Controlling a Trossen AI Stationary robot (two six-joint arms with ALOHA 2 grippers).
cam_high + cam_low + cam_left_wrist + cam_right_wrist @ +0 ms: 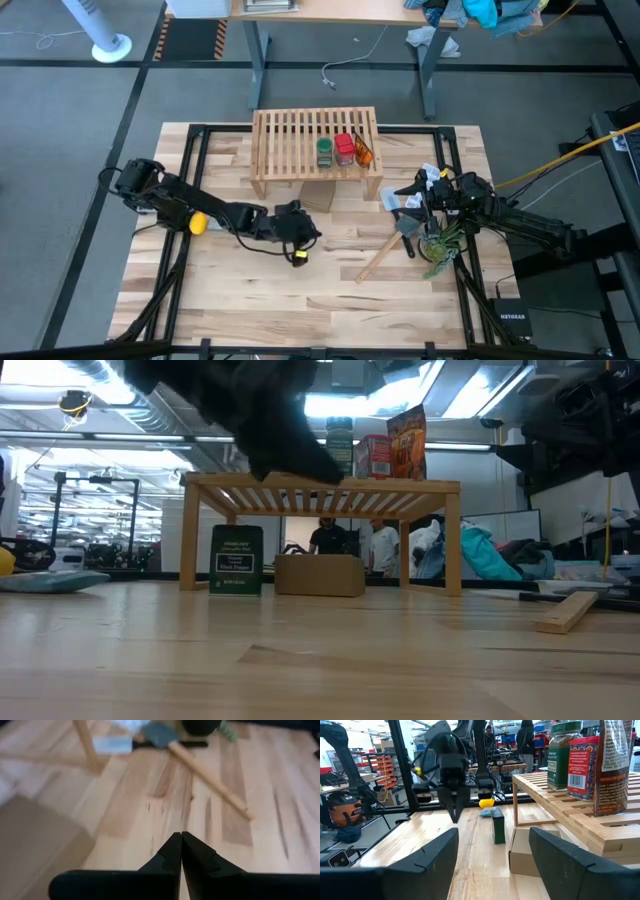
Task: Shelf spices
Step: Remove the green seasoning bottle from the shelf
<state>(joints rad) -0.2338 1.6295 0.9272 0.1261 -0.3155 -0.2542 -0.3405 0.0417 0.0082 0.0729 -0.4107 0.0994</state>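
The light-wood shelf [300, 140] stands at the far middle of the table. On its slatted top, toward the right, stand a green jar [325, 151], a red jar [344, 148] and an orange packet [364, 151]; the right wrist view also shows the green jar [564, 755], red jar [582, 767] and packet [619, 765]. A dark box-like container [237, 560] stands on the table just in front of the shelf's left side. My left gripper [316, 234] hovers shut and empty in front of the shelf. My right gripper [399, 196] is open and empty at the shelf's right end.
A cardboard box [320, 575] sits under the shelf. A wooden spatula [385, 255], a small green plant [440, 245] and a white tray [392, 198] lie near my right arm. A wooden stick [565, 610] lies at the right of the low view.
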